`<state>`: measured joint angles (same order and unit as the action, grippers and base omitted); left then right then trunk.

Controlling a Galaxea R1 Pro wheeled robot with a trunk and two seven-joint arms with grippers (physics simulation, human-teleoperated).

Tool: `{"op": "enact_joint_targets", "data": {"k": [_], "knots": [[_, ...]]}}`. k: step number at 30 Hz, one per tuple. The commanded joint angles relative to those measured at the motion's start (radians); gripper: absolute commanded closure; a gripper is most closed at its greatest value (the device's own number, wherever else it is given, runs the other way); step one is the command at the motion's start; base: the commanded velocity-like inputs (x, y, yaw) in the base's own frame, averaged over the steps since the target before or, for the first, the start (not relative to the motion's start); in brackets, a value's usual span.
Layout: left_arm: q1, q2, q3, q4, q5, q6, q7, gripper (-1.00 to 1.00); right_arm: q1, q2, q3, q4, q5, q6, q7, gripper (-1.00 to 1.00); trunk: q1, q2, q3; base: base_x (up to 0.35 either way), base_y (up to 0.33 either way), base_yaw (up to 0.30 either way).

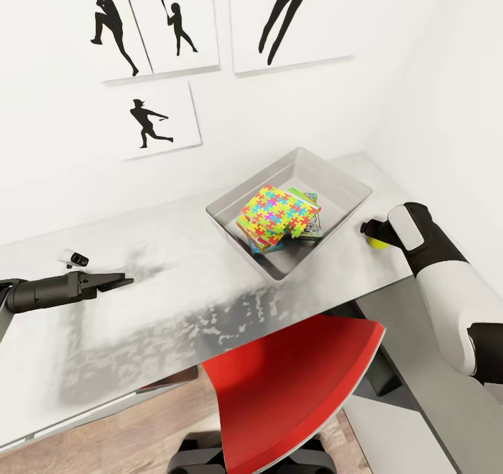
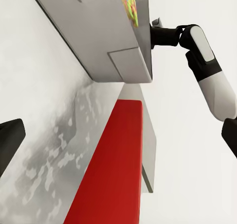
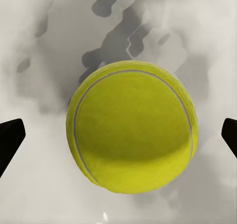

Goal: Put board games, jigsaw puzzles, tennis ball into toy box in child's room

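The grey toy box (image 1: 334,184) stands on the white table (image 1: 175,299), holding a multicoloured jigsaw puzzle (image 1: 279,212) stacked on top of board games (image 1: 311,227). The tennis ball (image 1: 378,243) lies on the table just right of the box. My right gripper (image 1: 372,232) is down over it. In the right wrist view the tennis ball (image 3: 132,127) sits between the wide-apart fingertips (image 3: 10,140), untouched. My left gripper (image 1: 120,280) hovers open over the table's left part, far from the box. The left wrist view takes in the toy box (image 2: 98,36).
A red chair (image 1: 293,383) is tucked under the table's front edge. A small white device (image 1: 73,257) lies near the wall at the left. The lower grey section (image 1: 433,397) runs along the right. Black silhouette pictures hang on the wall behind.
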<state>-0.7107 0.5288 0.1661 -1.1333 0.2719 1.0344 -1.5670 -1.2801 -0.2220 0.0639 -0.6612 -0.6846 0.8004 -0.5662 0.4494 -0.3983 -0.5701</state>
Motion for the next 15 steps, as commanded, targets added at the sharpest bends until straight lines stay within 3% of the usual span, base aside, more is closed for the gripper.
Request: {"op": "enact_joint_targets", "data": {"k": [1,15], "knots": [[-0.001,0.0,0.0,0.0,0.0,0.011,-0.004,-1.0,-0.001,-0.001,0.007,-0.001,-0.01,0.002,-0.009,-1.0,0.001,-0.002,-0.001,0.0,0.0,0.0],[0.0,0.0,0.0,0.0,0.0,0.011,-0.004,-1.0,-0.001,-0.002,0.004,-0.001,-0.012,0.004,-0.009,-1.0,0.001,-0.002,-0.001,0.0,0.0,0.0]]}}
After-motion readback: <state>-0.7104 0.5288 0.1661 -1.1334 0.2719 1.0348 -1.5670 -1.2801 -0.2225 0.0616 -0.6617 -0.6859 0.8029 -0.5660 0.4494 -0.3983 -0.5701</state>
